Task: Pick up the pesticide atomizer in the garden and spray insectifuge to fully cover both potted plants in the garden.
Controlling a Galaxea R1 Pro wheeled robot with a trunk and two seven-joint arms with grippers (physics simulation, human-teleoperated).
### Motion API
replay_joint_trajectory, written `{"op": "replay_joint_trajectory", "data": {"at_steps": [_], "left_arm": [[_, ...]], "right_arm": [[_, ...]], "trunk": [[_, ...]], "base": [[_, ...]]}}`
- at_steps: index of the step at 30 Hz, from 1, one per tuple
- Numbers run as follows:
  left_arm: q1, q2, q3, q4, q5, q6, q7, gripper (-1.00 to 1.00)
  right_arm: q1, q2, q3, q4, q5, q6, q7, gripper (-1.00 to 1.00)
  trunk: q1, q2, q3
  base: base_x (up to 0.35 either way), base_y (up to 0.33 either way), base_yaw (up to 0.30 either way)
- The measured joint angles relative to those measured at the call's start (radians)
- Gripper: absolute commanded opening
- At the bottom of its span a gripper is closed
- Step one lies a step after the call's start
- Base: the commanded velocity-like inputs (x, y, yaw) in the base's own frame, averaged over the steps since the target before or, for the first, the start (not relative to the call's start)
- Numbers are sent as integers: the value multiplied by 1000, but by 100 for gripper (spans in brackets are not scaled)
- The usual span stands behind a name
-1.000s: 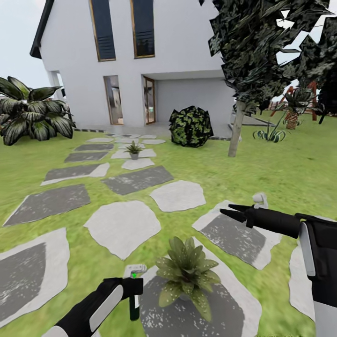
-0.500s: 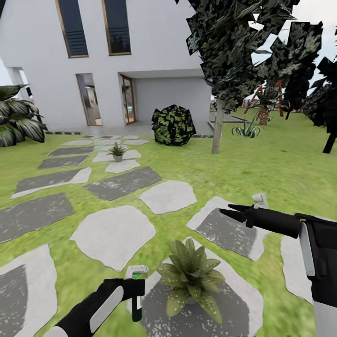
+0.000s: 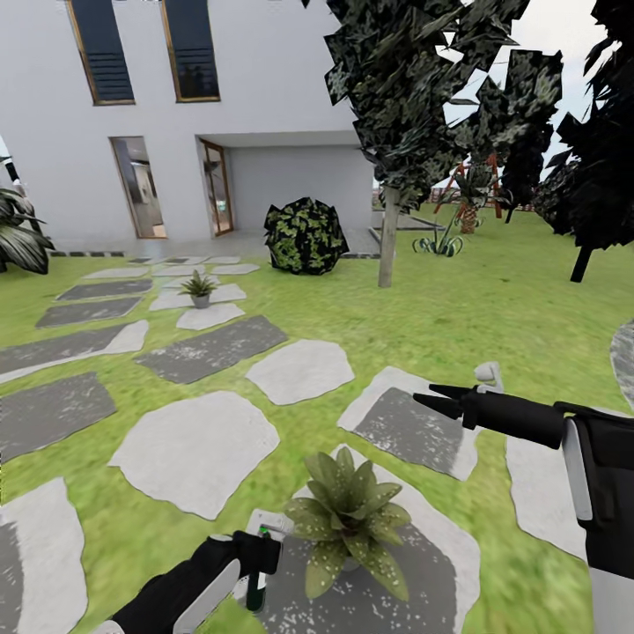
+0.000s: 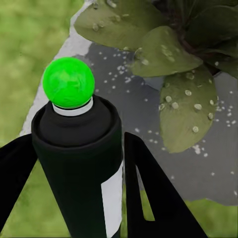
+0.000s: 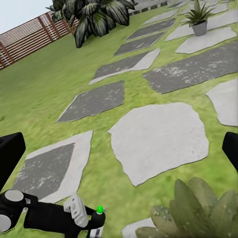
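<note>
Left gripper (image 3: 257, 563) sits down at seven o'clock in the head view, and its two black fingers (image 4: 148, 198) are clamped on either side of the pesticide atomizer (image 3: 256, 581). From the left wrist camera the bottle's black body (image 4: 79, 173) fills the gap between them, with a bright green knob on a white collar at its end and a white stripe down one side. From the head the bottle hangs roughly upright, dark body with a green spot at the top.

Just beside it, toward its three o'clock, stands the near potted plant (image 3: 348, 519), a rosette of pointed green leaves speckled white, on a grey-and-white stepping stone (image 3: 440, 572). The left wrist camera catches those spotted leaves (image 4: 188, 109) close in front of the bottle, apart from it.

Right gripper (image 3: 440, 401) is out at three o'clock, well apart from the plant, hovering over another stepping stone (image 3: 405, 431). Its pointed fingers spread apart with nothing between them; in the right wrist view they sit at the two edges.

Far potted plant (image 3: 199, 287) waits up at ten o'clock on the stone path. A round dark bush (image 3: 305, 236) and a tree trunk (image 3: 387, 238) stand toward twelve, before the white house (image 3: 291, 106). The right wrist view also picks up a brown slatted fence (image 5: 29, 39).
</note>
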Motion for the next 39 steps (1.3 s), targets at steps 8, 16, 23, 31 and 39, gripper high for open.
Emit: {"op": "replay_joint_trajectory", "data": {"at_steps": [8,16,23,31,39], "left_arm": [[-1,0,7,4,2,-3,-63,-100],[-1,-3,35,6,1,-2,-87,-100],[-1,-9,57,4,6,18,-137,-100],[-2,-8,141,5,5,24,-272,-100],[-11,-33,131,-11,-22,124,-263,-100]], "right_arm": [[0,0,0,0,0,-1,0,100],[0,0,0,0,0,-3,0,100],[0,0,0,0,0,-12,0,100],[0,-1,1,0,0,-13,1,100],[0,0,3,0,-1,-19,1,100]], "trunk": [[0,0,0],[0,0,0],[0,0,0],[0,0,0],[0,0,0]], "base": [[0,284,-219],[0,294,-276],[0,294,-276],[1,298,-276],[46,85,-276]]}}
